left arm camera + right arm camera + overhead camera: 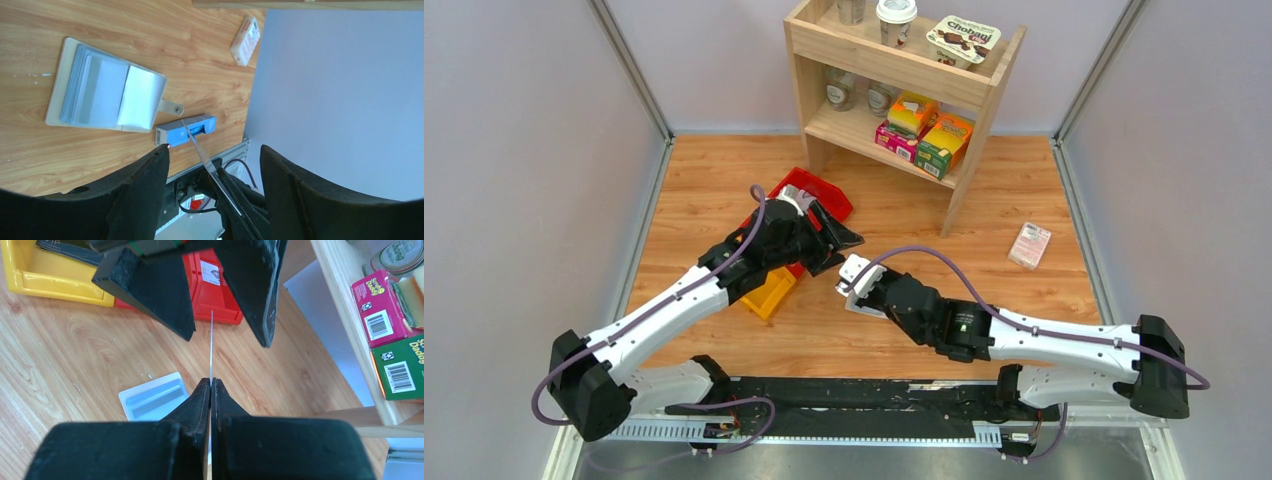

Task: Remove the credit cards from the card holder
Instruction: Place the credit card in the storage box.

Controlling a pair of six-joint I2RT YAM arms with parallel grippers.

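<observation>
1. Lying open and flat on the wood-grain tabletop [200, 50], the card holder [56, 87] sits just below and to the left of the right gripper [211, 382], apart from its fingers.
2. The right gripper's fingers [197, 405] are pressed together on a single card [196, 145], held up off the table and so thin that from behind it shows only as a hairline.
3. The left gripper [214, 150] has its fingers [155, 290] spread wide. The free end of the card reaches into the gap between them, touching neither as far as I can see.
4. The holder is a flat bifold: cream outer border, pale blue lining, a layered stack of pale cards [97, 85] tucked in one side, and a small rounded snap tab sticking off one edge. Both grippers' fingers are matte black wedges tapering to blunt tips.
5. A long narrow blue box [186, 130] lies just beside the tab. A small pink-white packet [245, 34] is well apart from it, near the wall.
6. Beyond the left gripper sit a red bin [220, 300] and a yellow bin [50, 282], and the pale wooden shelf [884, 62] carries a pink box [377, 310] and a green box [400, 367] — both barcoded.
</observation>
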